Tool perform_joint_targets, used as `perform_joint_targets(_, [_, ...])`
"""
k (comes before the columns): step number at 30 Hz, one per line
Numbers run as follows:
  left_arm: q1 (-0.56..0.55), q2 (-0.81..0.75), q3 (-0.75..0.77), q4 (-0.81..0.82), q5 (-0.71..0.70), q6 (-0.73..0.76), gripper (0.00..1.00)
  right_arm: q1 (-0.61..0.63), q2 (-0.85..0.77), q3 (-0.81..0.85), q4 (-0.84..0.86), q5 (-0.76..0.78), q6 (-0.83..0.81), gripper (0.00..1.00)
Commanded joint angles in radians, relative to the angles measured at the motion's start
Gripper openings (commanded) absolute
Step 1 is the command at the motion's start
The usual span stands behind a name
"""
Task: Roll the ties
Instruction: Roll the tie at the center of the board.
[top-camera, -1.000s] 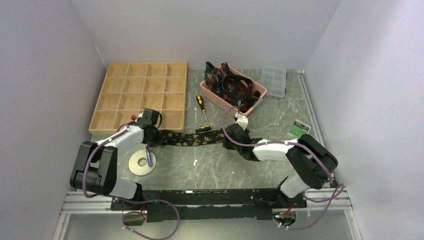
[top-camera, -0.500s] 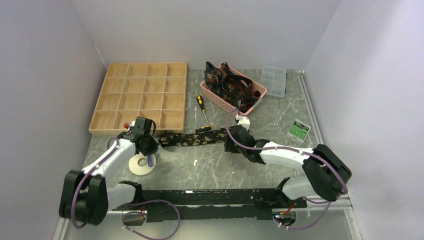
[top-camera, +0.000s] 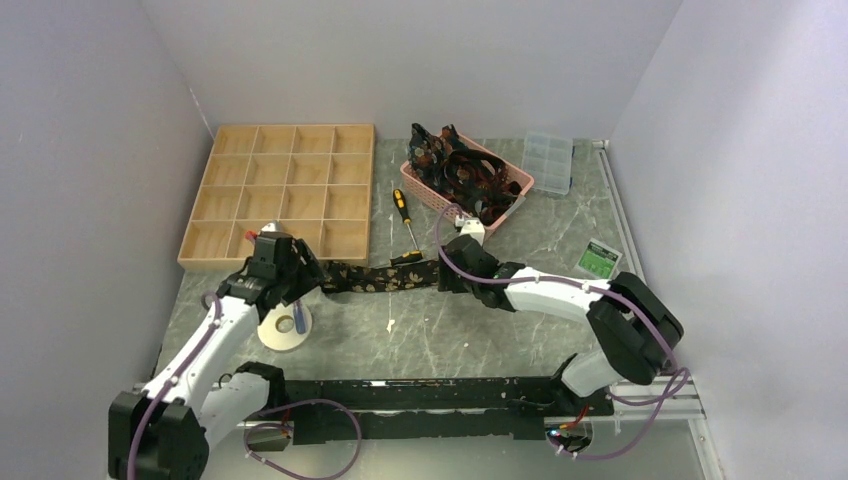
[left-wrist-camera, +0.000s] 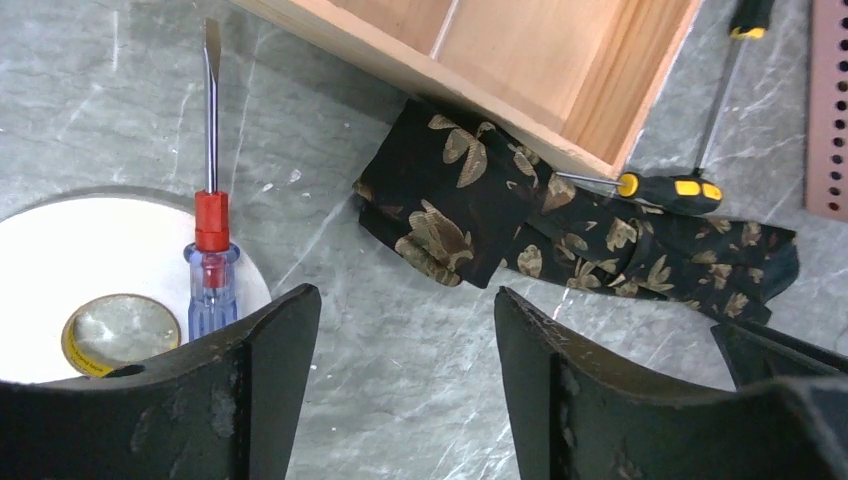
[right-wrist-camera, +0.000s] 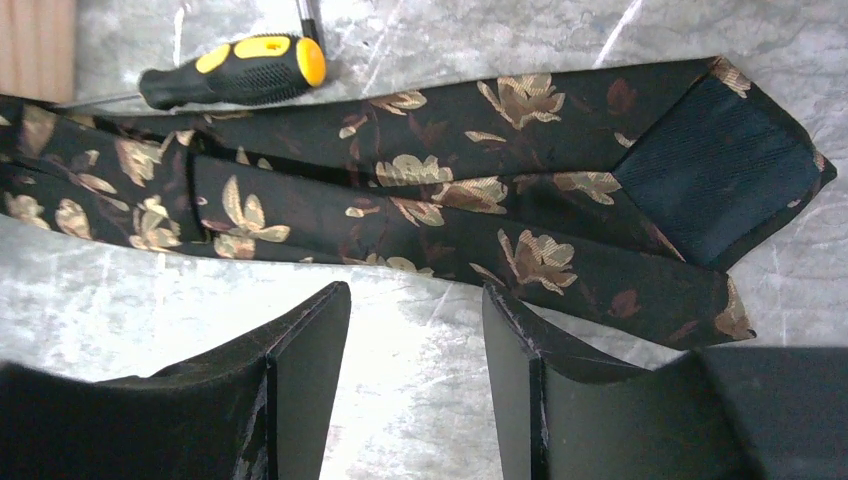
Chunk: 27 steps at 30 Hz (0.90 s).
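Note:
A black tie (top-camera: 385, 276) with tan-gold flowers lies folded lengthwise on the marble table between the two grippers. Its folded left end (left-wrist-camera: 450, 205) sits just beyond my left fingertips; its pointed wide end (right-wrist-camera: 720, 180) lies just beyond my right fingertips. My left gripper (top-camera: 298, 282) (left-wrist-camera: 405, 305) is open and empty, above the table beside the tie's left end. My right gripper (top-camera: 447, 272) (right-wrist-camera: 415, 300) is open and empty, its right finger (right-wrist-camera: 560, 350) at the tie's near edge. More ties (top-camera: 470, 175) are piled in the pink basket (top-camera: 425, 187).
A wooden compartment tray (top-camera: 285, 190) lies at the back left, its corner over the tie's left end. A yellow-handled screwdriver (top-camera: 405, 220) lies by the tie. A red-blue screwdriver (left-wrist-camera: 208, 250) rests on a white tape roll (top-camera: 283, 325). A clear box (top-camera: 548, 162) and green packet (top-camera: 599, 258) sit right.
My left gripper has lifted off the tie's left end. My right gripper has risen slightly, and now hangs open over the tie's pointed end. The tie has shortened slightly.

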Motion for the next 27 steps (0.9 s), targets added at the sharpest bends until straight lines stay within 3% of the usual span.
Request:
perform_joint_targets(1, [0.004, 0.089, 0.066, 0.072, 0.059, 0.068, 0.71, 0.012, 0.037, 0.036, 0.004, 0.008, -0.055, 0.56])
perform_joint_targets(6, [-0.004, 0.193, 0.098, 0.087, 0.087, 0.074, 0.73, 0.017, 0.038, 0.032, -0.014, 0.046, -0.052, 0.59])
perform_joint_targets(14, [-0.033, 0.176, 0.074, 0.121, 0.063, 0.062, 0.72, -0.088, -0.063, -0.043, -0.050, 0.148, -0.004, 0.63])
perform_joint_targets(19, [-0.032, 0.186, 0.063, 0.128, 0.070, 0.055, 0.71, -0.220, -0.091, -0.085, -0.027, 0.084, 0.037, 0.63])
perform_joint_targets(27, [-0.032, 0.171, 0.038, 0.130, 0.083, 0.045, 0.71, -0.268, -0.047, -0.108, 0.007, 0.033, 0.068, 0.60])
